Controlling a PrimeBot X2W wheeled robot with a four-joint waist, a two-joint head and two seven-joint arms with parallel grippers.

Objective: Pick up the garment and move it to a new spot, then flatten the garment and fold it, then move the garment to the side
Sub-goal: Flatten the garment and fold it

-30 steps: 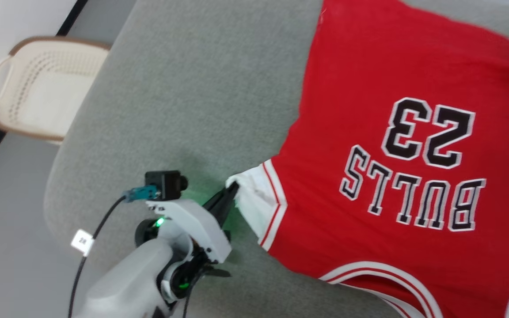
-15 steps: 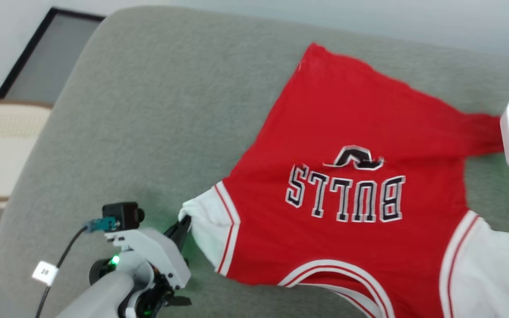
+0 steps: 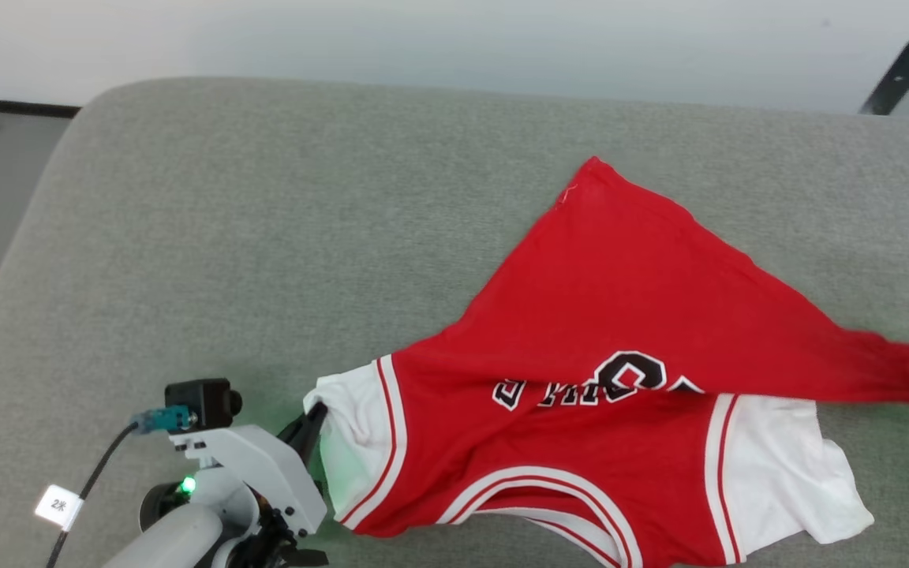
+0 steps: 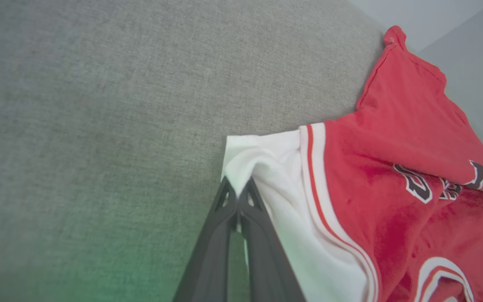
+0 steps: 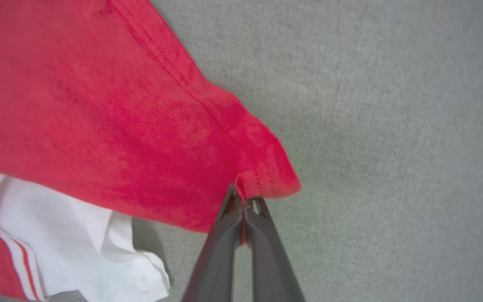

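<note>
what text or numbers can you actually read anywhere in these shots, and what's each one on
"2" plus a second character too blurred to read: on the small white tag at the lower left of the head view.
Black, white-outlined lettering on the garment: upside down and mostly covered by a folded-over red flap, so no whole word or number can be read.
Nothing else is legible.

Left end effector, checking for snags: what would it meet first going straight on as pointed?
The shirt's white sleeve, pinched in the left end effector; beyond, probably grey cushion.
</note>
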